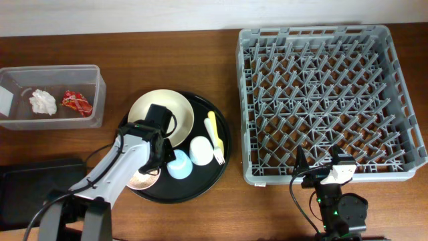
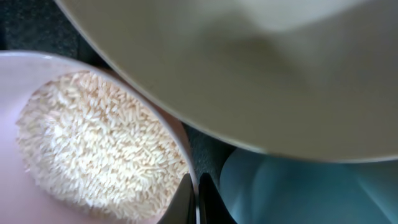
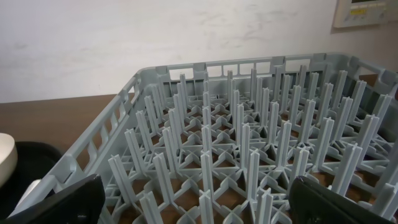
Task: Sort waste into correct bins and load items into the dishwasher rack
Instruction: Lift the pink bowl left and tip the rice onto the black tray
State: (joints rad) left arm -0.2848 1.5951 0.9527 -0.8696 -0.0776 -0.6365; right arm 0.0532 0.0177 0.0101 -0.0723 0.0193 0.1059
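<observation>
My left gripper (image 1: 152, 162) (image 2: 196, 202) is shut on the rim of the small pink bowl (image 1: 142, 179) (image 2: 25, 81), which holds white rice grains (image 2: 93, 143). The bowl sits on the round tray beside the cream plate (image 1: 160, 112) (image 2: 261, 74), light blue cup (image 1: 179, 165) (image 2: 298, 193), white cup (image 1: 200, 149) and white fork (image 1: 215, 137). The white tissue (image 1: 42, 102) and red wrapper (image 1: 77, 102) lie in the clear tub (image 1: 93, 73). My right gripper (image 1: 319, 169) (image 3: 196, 205) is open and empty at the near edge of the grey rack (image 1: 328, 94) (image 3: 236, 124).
The round black tray (image 1: 207, 181) lies between the tub and the rack. The shallow black bin (image 1: 33, 177) sits at the front left, beside my left arm. The brown table shows around them.
</observation>
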